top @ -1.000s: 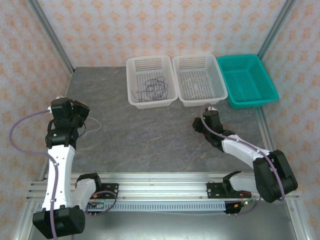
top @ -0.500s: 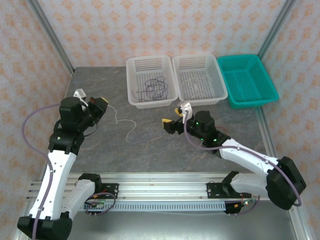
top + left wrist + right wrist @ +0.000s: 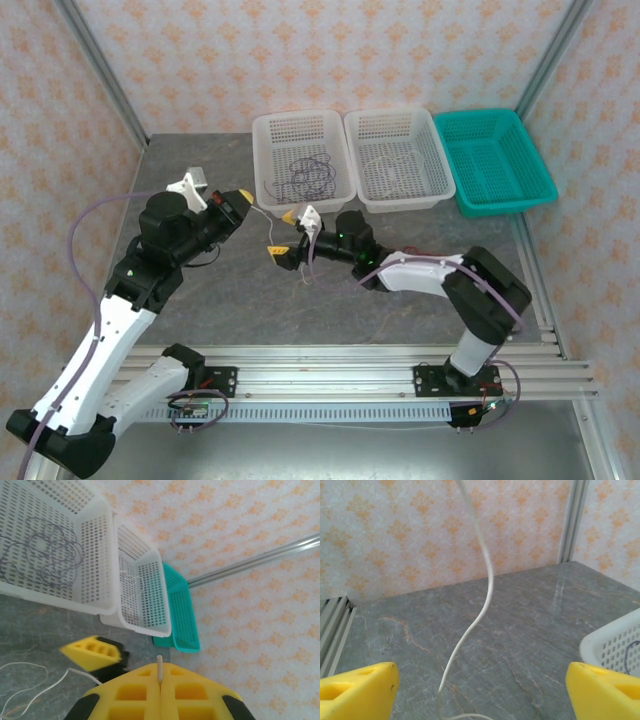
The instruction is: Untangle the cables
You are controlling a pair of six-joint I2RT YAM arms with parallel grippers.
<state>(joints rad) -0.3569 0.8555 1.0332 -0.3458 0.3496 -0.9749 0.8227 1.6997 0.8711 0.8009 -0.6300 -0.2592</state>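
The white cable (image 3: pixel 489 580) is clamped in the closed left gripper (image 3: pixel 160 677), centre-left in the top view. It hangs almost vertically between the wide-apart jaws of the right gripper (image 3: pixel 482 680), just to the right. The dark cable (image 3: pixel 305 178) lies in the left white basket (image 3: pixel 296 116). No writing can be read.

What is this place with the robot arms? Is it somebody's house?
Probably a robot test booth, not a house: the left arm and right arm are bolted to a metal rail, patterned panels wall in the table, plus a row of plastic baskets.
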